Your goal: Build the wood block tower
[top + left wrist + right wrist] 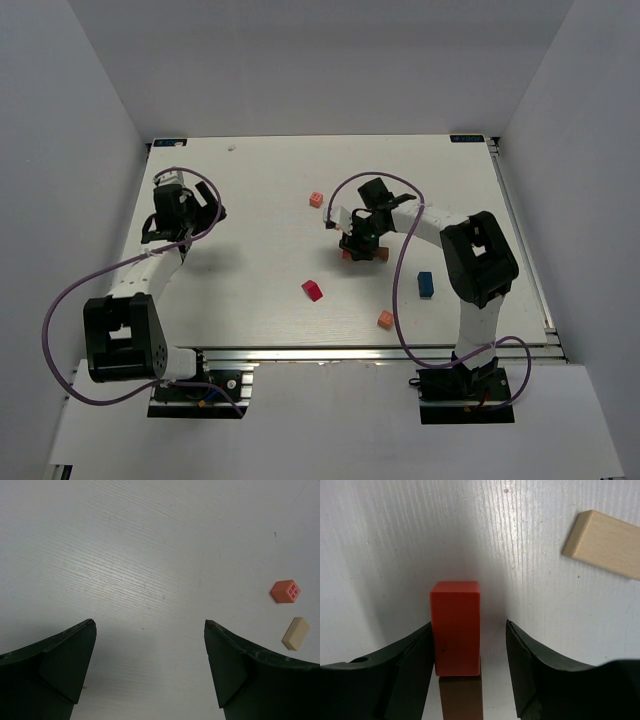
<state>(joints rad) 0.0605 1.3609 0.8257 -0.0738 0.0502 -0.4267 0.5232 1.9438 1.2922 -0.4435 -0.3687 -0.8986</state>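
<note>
In the right wrist view an orange-red block (455,627) lies end to end with a brown block (461,697). My right gripper (469,625) is open around it: the left finger touches the orange-red block and the right finger stands apart. In the top view this gripper (358,243) sits mid-table and hides most of the pair. A tan bar (605,542) lies beyond it. My left gripper (185,215) is open and empty over bare table at the far left (149,622).
Loose blocks lie on the white table: pink-orange (316,200), magenta-red (313,290), blue (426,284), salmon (385,319). The left wrist view shows the pink-orange block (286,591) and a tan block (296,633) at its right edge.
</note>
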